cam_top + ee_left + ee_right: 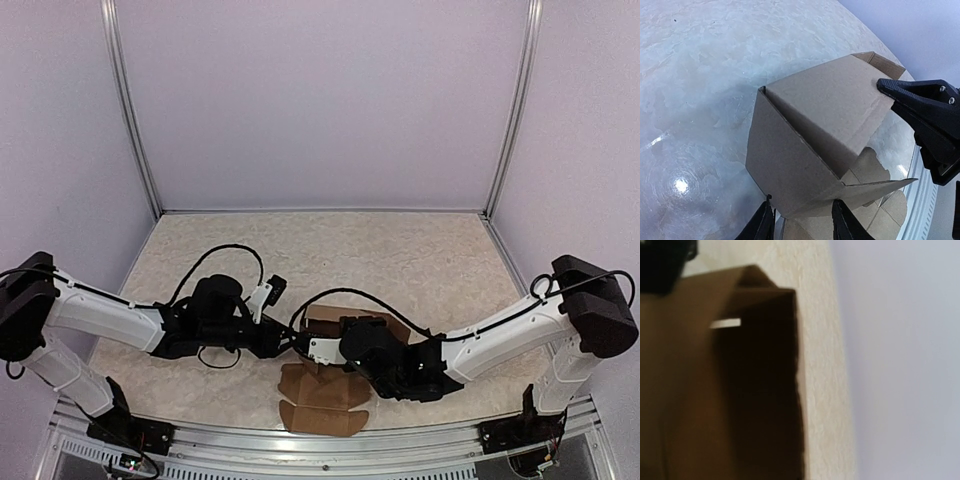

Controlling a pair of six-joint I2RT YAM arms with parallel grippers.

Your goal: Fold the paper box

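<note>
The paper box (325,390) is brown cardboard, partly folded, near the table's front edge between the arms. In the left wrist view its panels (820,115) stand up in a wedge, with flat flaps lying beneath. My left gripper (802,226) has its fingers apart, astride the box's lower edge; it is at the box's left side in the top view (292,345). My right gripper (318,348) is at the box's top. One of its fingers (920,100) touches the upper panel's edge. In the right wrist view the box (690,390) fills the left side and hides the fingers.
The table (420,260) has a pale speckled surface and is enclosed by lilac walls with metal posts (130,110) at the back corners. A metal rail (330,440) runs along the front edge, just below the box's flat flaps. Black cables loop over the left arm (225,255).
</note>
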